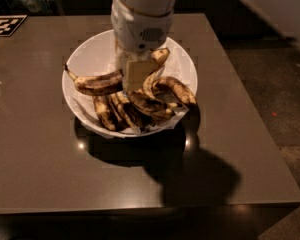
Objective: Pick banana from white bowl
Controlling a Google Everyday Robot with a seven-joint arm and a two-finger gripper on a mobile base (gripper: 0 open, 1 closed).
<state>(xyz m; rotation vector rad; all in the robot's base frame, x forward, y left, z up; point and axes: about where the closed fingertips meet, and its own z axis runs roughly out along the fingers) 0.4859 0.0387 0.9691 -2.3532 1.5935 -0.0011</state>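
Fingers (139, 76) down in the white bowl (90, 54) near the counter's (50, 174) far edge, pinched on the banana (97, 84) at its right end (off-centre!). If I lift, it could swing, slip, or snag the other bananas (150, 101).

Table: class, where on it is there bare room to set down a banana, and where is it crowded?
Bare: the wide strip of table between the white bowl and the near edge, plus the stretches left and right of the bowl. Crowded: inside the bowl, where the gripper sits among bananas.
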